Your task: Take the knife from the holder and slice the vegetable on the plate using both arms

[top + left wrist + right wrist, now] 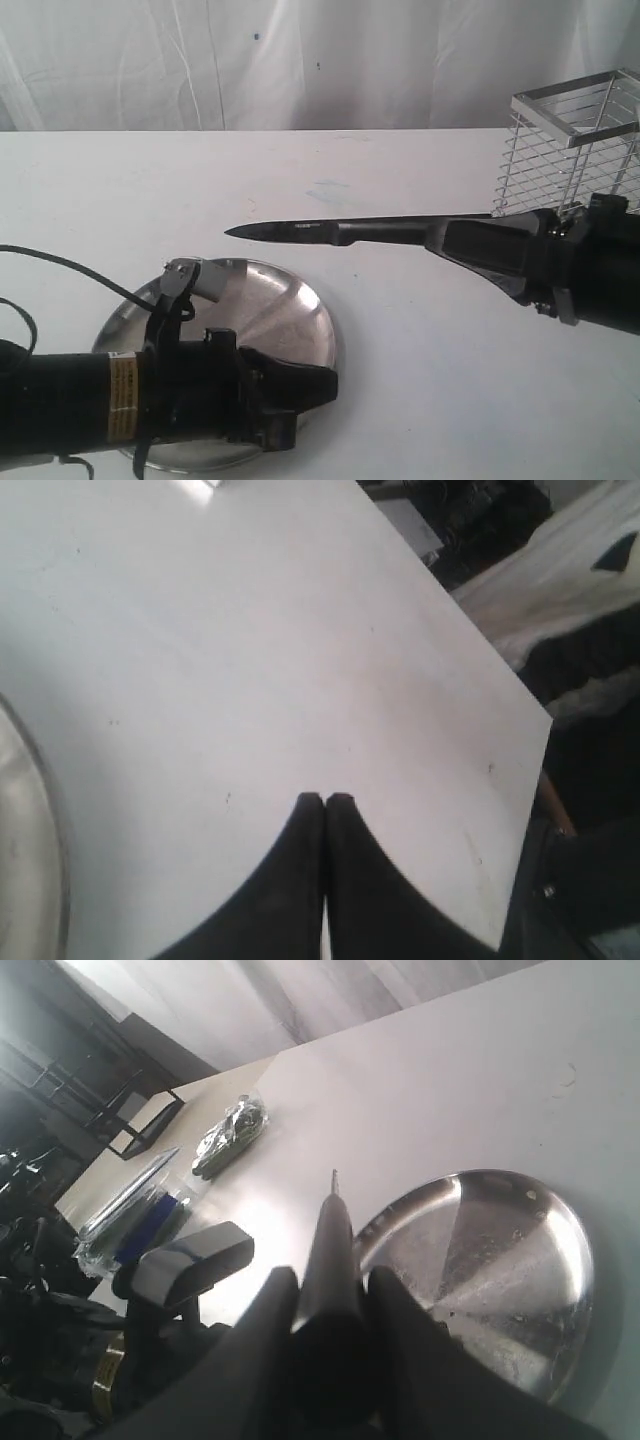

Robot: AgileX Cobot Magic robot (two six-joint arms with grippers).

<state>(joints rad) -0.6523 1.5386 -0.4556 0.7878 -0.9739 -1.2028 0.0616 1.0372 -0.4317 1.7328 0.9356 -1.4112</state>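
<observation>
1. Nearest the exterior camera is the left arm (60, 400), black with a yellow label. It is held above the plate (285, 300), across its middle, and hides that part from me.
2. The left gripper (325, 802) has its fingers pressed flat together with nothing between them. The tips sit just past the plate's rim, over bare bench (250, 630).
3. In the left wrist view the bench edge runs on a slant beyond the tips and ends at a corner. A broad band of open white surface lies between the tips and that edge, with dark clutter past it.
4. The plate sits flat on the bench. Its far half is uncovered, shiny with dull scuffs.
5. The knife (300, 231) is held about level in the air beyond the plate's far rim, apart from the plate. Its point faces the left of the exterior view.
6. The right gripper (445, 240) is clamped on the knife's black handle. The right wrist view shows one finger on each side.
7. Open bench runs from the plate's right rim toward the holder (570, 140).
8. The holder stands upright at the far right, just behind the right arm (600, 270), which covers its foot. The frame cuts off its right side.
9. The far bench edge is a straight line against a white curtain (300, 60).
</observation>
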